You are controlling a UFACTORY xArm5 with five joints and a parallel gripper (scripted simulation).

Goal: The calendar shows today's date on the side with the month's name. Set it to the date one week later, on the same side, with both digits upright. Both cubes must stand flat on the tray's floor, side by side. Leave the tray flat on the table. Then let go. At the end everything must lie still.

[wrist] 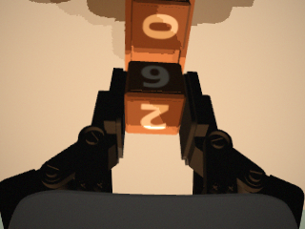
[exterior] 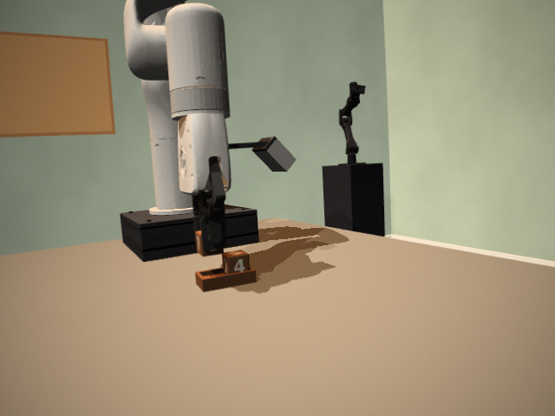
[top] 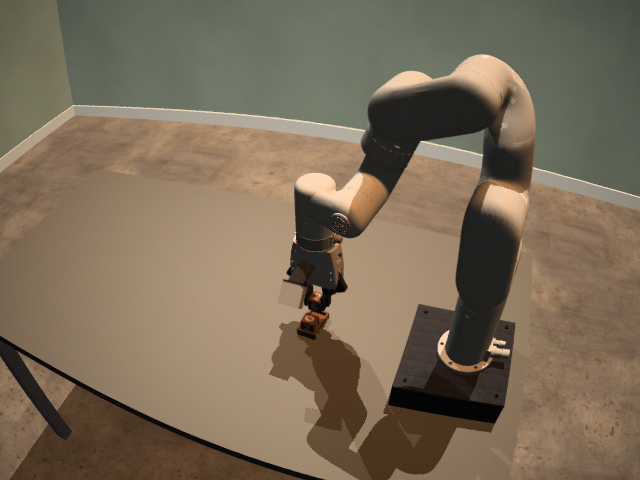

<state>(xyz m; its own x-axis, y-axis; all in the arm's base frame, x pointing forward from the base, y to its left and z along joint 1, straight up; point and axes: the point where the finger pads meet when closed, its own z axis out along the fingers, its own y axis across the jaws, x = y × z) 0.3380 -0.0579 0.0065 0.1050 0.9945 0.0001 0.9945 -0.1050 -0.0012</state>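
Jaws (top: 317,299) (exterior: 209,250) clamped on one cube (top: 315,300) (exterior: 200,243) (wrist: 154,113), seemingly raised; below them, the other cube (top: 310,322) (exterior: 236,263) (wrist: 161,26) sits in the tray (top: 308,335) (exterior: 226,280) (wrist: 129,52).

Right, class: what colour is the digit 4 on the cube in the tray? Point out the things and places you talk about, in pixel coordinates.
Pale grey-white (exterior: 239,265), clearest in the exterior view.
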